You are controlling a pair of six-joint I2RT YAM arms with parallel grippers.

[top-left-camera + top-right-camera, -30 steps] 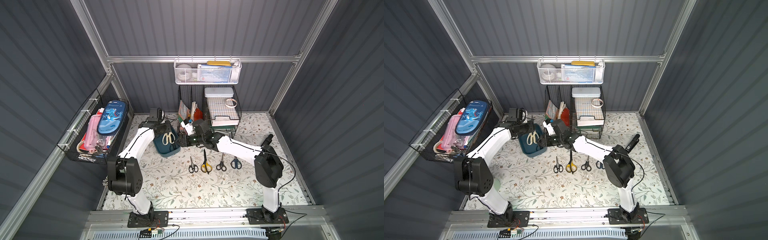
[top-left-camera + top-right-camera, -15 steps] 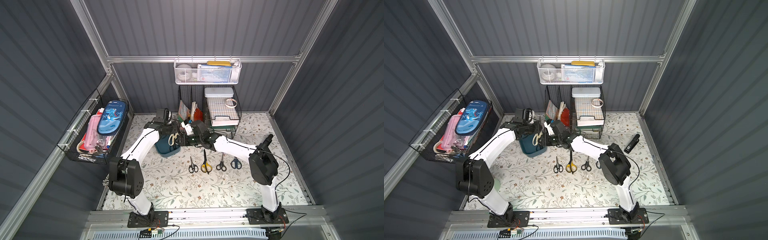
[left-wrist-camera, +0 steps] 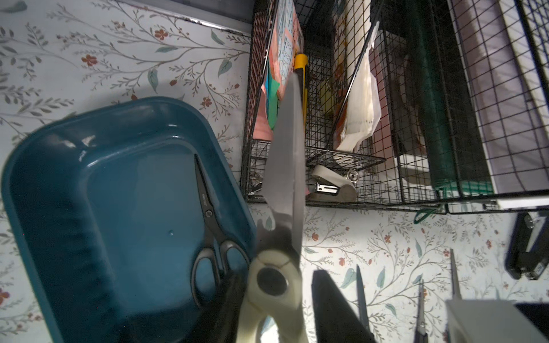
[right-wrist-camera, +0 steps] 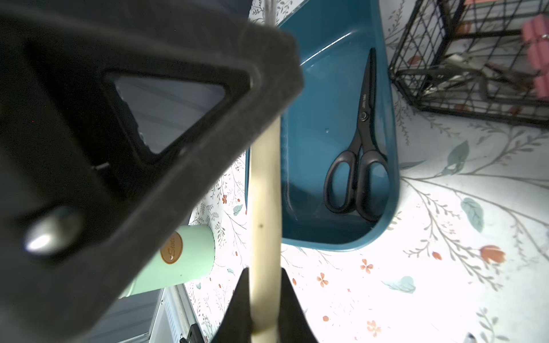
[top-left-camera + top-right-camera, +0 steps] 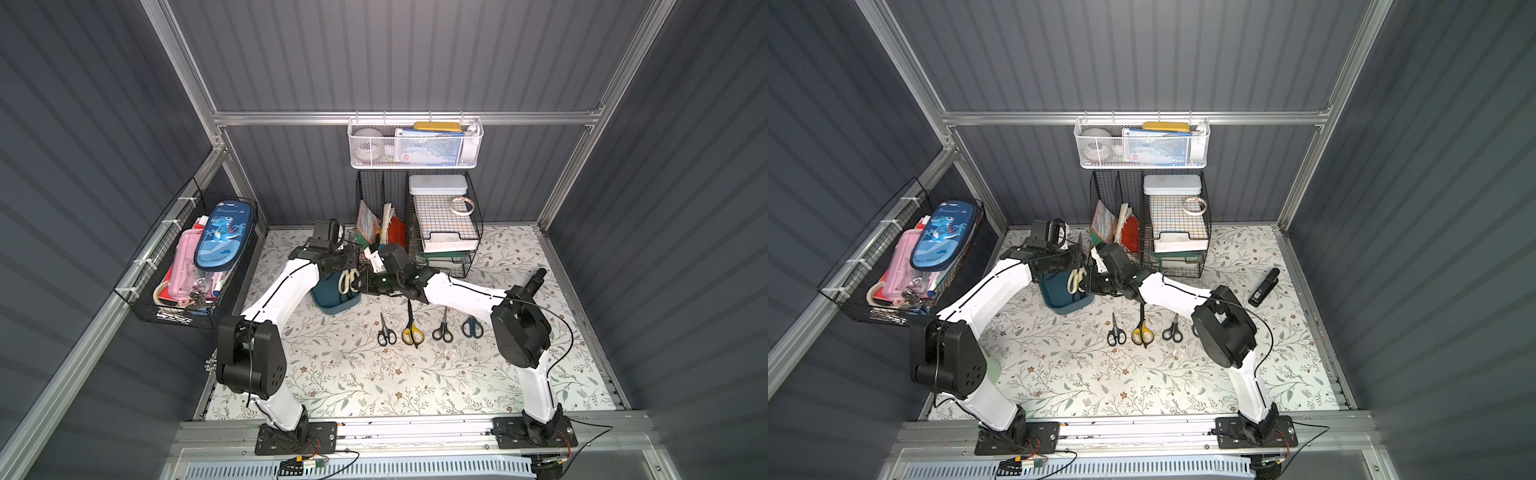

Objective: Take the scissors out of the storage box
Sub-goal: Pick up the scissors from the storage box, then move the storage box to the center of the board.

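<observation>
You are clamping the right gripper [image 4: 264,308] on the handle of the cream-handled scissors [image 3: 285,166], over the right rim of the storage box [image 3: 59,166] | jaws of the left gripper [image 3: 277,286] are standing apart around the pivot | stiff, blade-heavy, slick: a hold nearer the pivot is looking safer | black-handled scissors [image 4: 359,142] are lying in the box | arms are hiding both grips from above

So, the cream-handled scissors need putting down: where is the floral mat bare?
Bare: the floral mat between the row of four scissors and the front aluminium rail. Crowded: around the teal plastic storage box and black wire baskets.
</observation>
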